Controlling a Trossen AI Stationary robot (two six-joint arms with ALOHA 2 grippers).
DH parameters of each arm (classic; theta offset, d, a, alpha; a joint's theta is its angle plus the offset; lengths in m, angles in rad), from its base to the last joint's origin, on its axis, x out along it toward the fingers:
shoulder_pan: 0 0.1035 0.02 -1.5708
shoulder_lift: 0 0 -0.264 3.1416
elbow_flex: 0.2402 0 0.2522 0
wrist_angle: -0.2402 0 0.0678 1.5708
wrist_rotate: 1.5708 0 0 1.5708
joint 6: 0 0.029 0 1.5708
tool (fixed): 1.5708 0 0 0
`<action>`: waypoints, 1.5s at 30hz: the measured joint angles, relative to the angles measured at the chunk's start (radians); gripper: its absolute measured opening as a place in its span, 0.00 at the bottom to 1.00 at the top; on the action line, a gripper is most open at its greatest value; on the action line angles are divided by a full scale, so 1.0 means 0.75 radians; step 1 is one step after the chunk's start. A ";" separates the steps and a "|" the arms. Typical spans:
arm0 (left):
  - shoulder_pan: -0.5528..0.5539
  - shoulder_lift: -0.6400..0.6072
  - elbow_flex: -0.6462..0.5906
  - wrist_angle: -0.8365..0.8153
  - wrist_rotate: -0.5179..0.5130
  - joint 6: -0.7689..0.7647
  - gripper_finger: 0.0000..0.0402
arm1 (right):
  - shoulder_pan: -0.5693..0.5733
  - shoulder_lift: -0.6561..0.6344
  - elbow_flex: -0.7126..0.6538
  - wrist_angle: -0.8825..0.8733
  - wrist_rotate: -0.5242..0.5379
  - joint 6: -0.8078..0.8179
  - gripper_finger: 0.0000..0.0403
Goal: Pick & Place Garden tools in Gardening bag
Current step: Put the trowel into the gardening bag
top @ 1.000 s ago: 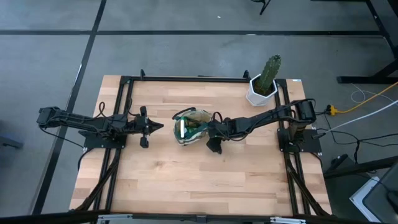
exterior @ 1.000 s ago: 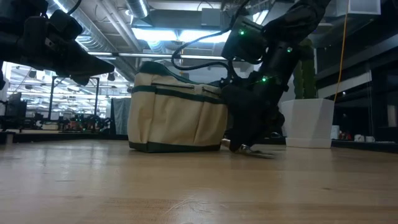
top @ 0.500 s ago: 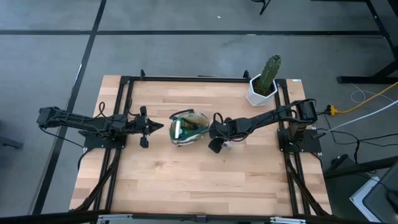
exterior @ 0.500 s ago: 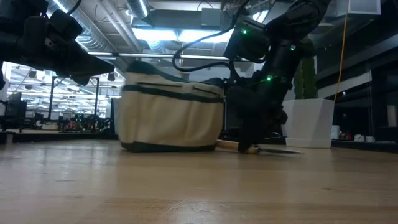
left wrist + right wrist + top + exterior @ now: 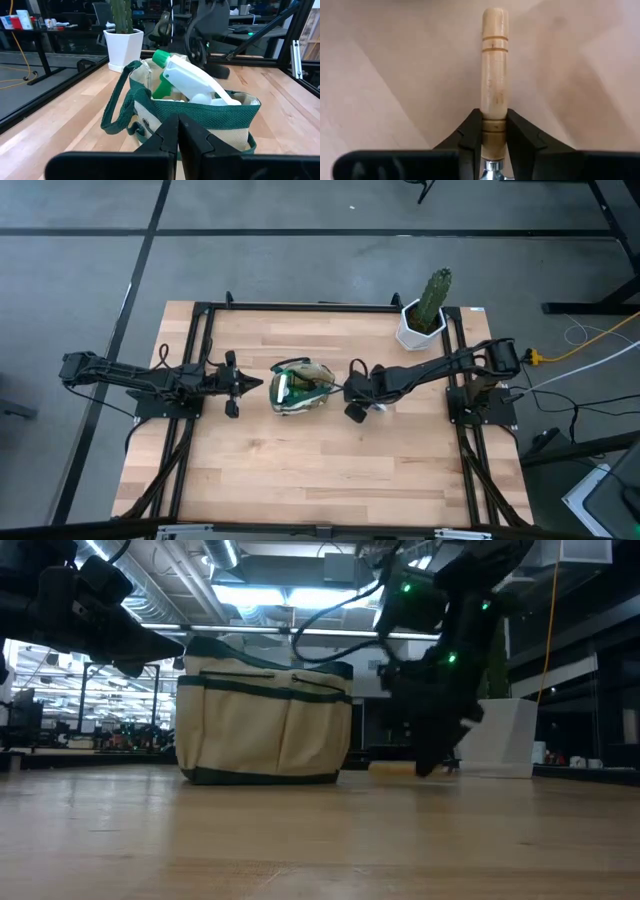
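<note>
The beige gardening bag [image 5: 297, 386] with dark green trim stands on its base mid-table. A white and green spray bottle [image 5: 192, 82] sticks out of its top. My left gripper [image 5: 256, 384] hovers shut just left of the bag, above the table; its fingers [image 5: 178, 132] point at the bag's near wall [image 5: 200, 135]. To the right of the bag, my right gripper [image 5: 352, 404] is shut on a garden tool with a pale wooden handle [image 5: 494, 65]. In the low view the handle [image 5: 392, 768] pokes out level toward the bag. My right gripper pinches the wooden handle between its two fingers [image 5: 470, 134], on the stretch next to the metal collar [image 5: 494, 126]. The fingers slant down from the table's right side and the handle runs out ahead along them. The handle lies level at table height; whether it is lifted I cannot tell.
A cactus in a white faceted pot [image 5: 421, 323] stands at the table's far right corner. Black frame rails [image 5: 200, 350] run along the table's left, right and far sides. Bare wood [image 5: 320, 470] stretches toward the near edge.
My right gripper has drawn away from the bag toward the table's right edge, and the wooden handle now shows at its fingers. The bag has slid a little toward the table's left edge, staying upright.
</note>
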 joint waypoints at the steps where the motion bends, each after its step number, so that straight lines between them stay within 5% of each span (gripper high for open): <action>1: 0.000 0.000 0.000 -0.002 0.000 0.000 0.01 | 0.000 -0.021 0.000 -0.018 0.021 0.005 0.17; 15: 0.000 0.000 0.000 -0.019 0.000 0.000 0.01 | -0.002 -0.318 0.002 -0.056 0.324 0.009 0.17; 25: 0.000 0.000 0.000 -0.019 0.000 0.000 0.01 | -0.003 -0.372 0.002 0.136 0.576 -0.079 0.16; 39: 0.000 0.000 0.000 -0.019 0.000 0.000 0.01 | -0.005 -0.372 0.003 0.859 0.560 -0.505 0.16; 45: 0.000 0.000 0.000 -0.019 0.000 0.000 0.01 | 0.001 -0.372 0.003 1.086 0.425 -0.596 0.16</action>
